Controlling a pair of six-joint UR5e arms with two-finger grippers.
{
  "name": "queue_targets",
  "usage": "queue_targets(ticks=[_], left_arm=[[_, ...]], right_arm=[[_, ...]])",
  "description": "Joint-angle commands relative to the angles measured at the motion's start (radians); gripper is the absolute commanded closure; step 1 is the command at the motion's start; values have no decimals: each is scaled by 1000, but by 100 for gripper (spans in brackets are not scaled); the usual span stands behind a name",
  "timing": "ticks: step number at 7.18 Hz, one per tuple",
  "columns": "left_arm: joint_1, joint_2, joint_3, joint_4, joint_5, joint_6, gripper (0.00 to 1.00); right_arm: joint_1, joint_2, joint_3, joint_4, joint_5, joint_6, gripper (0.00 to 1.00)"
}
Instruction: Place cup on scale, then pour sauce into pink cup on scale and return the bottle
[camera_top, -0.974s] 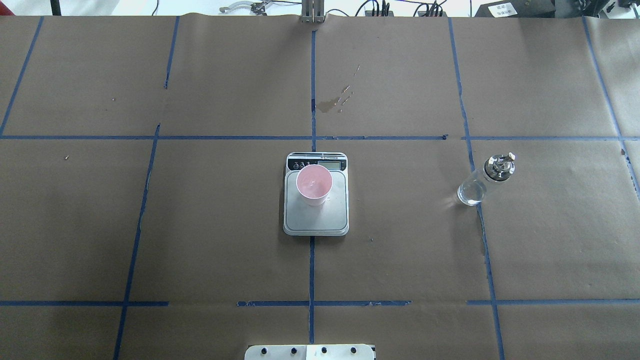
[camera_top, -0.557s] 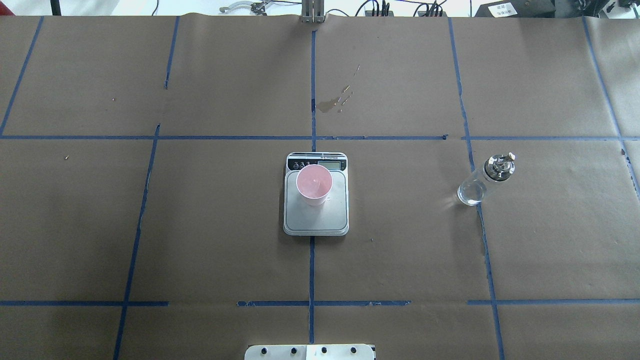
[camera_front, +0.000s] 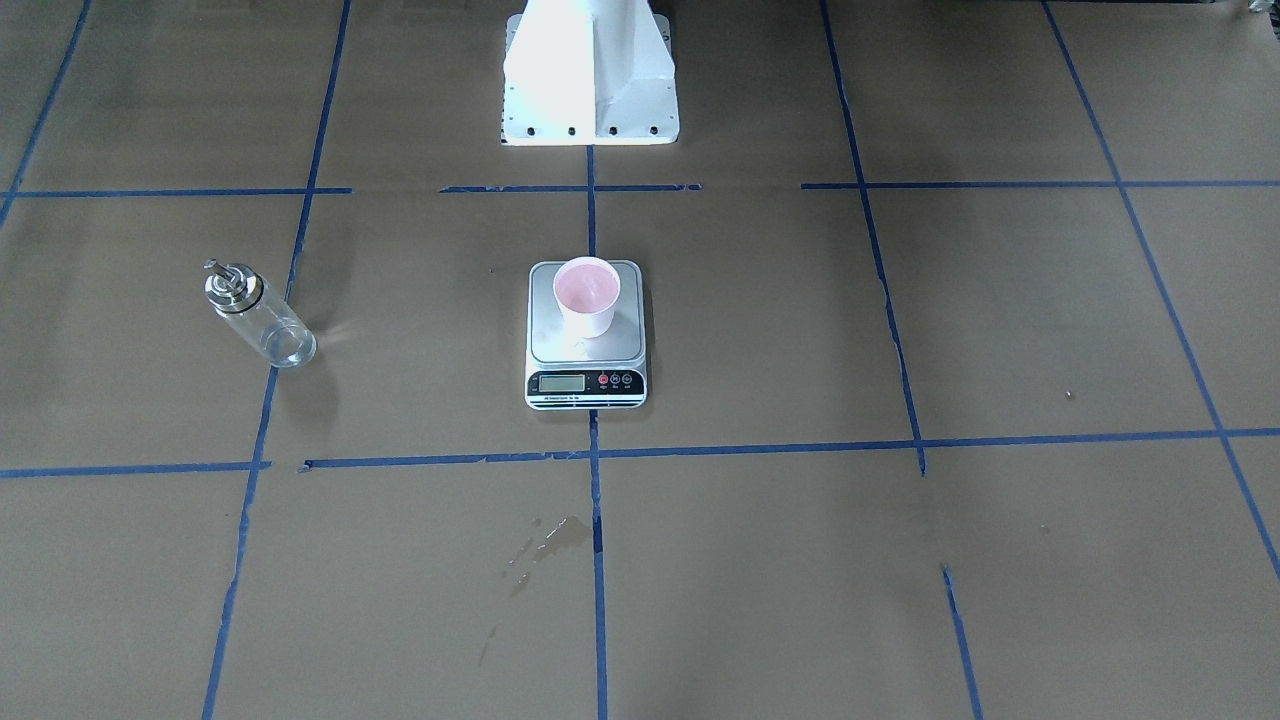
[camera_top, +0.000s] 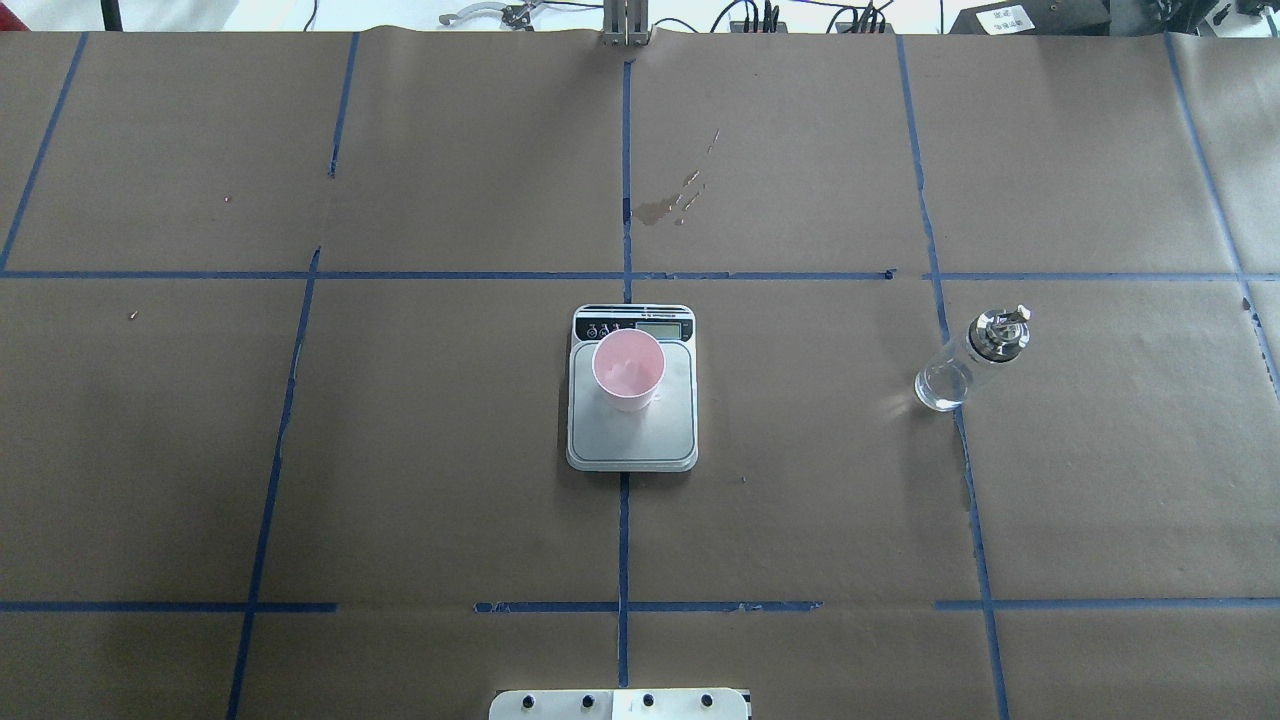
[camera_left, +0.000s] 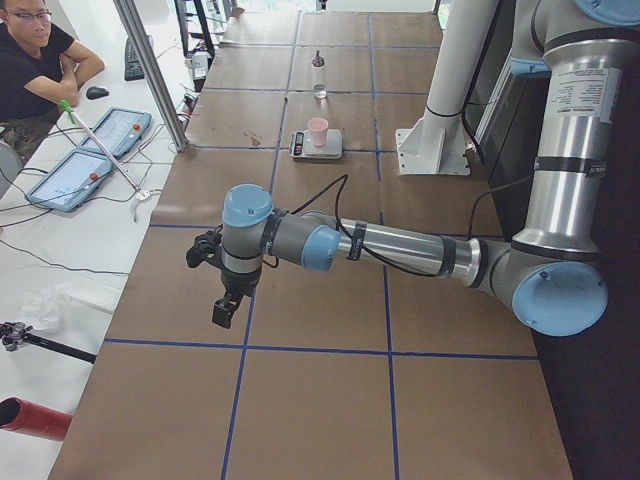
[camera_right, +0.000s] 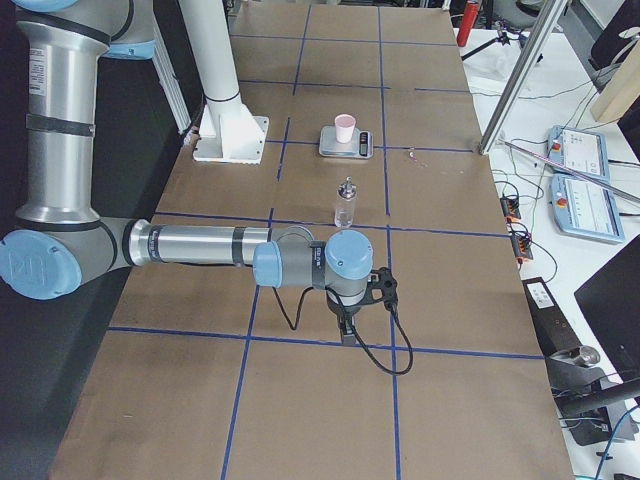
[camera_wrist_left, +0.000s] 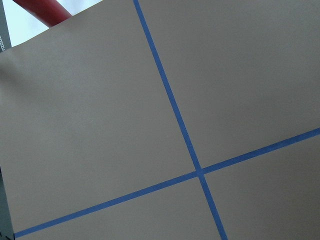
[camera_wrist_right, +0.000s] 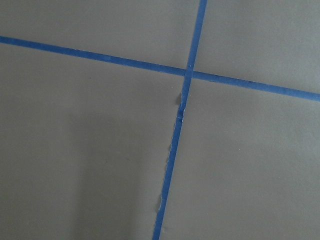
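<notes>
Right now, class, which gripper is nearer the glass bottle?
Right. The right gripper hangs over the table near the glass bottle; the left gripper is beyond the scale, toward the opposite end.

Bright, even light; soft shadows

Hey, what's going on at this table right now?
Nothing is being handled at this moment. The cup stands on the scale in the middle of the table, and the bottle stands upright off to the robot's right, apart from the scale. The left arm and the right arm hang over the table's opposite ends, far from both. Whether their jaws are open cannot be told.
</notes>
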Motion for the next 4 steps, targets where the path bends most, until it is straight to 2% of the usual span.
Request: queue_targets(ticks=[1, 2, 4], left_arm=[[0, 11, 9, 6, -2, 2, 0], [0, 16, 12, 12, -2, 2, 0], [-6, 16, 9, 117, -5, 67, 0]], right_arm=[[49, 67, -7, -198, -23, -166, 0], [66, 84, -14, -212, -21, -189, 0], [72, 51, -21, -197, -32, -179, 0]])
